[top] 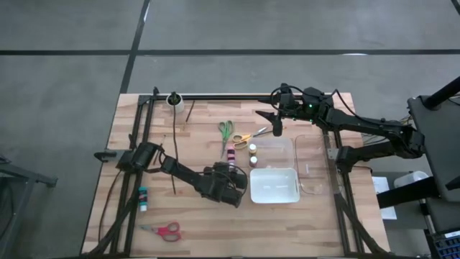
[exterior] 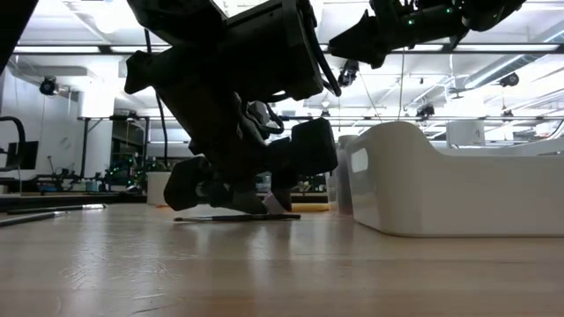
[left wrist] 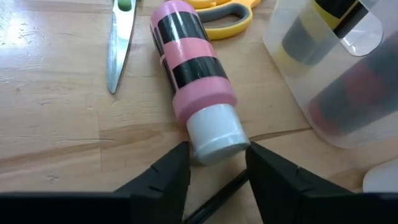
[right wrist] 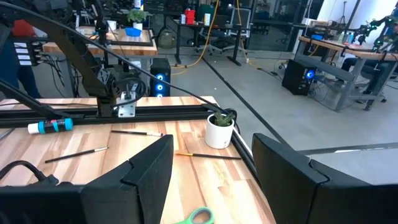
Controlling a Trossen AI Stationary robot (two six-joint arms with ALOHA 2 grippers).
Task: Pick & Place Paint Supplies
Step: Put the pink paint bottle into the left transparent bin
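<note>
A pink-and-black striped paint bottle with a white cap lies on its side on the table, cap toward the near edge. My left gripper is low at the table's middle, shut on it. A thin dark brush lies on the wood under the fingers. Green scissors and yellow scissors lie just beyond the bottle. My right gripper hangs open above the far part of the table, nothing between its fingers. My left gripper has the bottle's white cap pinched between its two fingertips, one on each side. The fingers slant down from the table's near side, in line with the bottle. The bottle lies flat on the wood.
A clear container holding a yellow-and-black bottle and a red one stands right of the pink bottle. A white tray sits near it. A teal bottle, red scissors, loose brushes and a white cup lie leftward.
</note>
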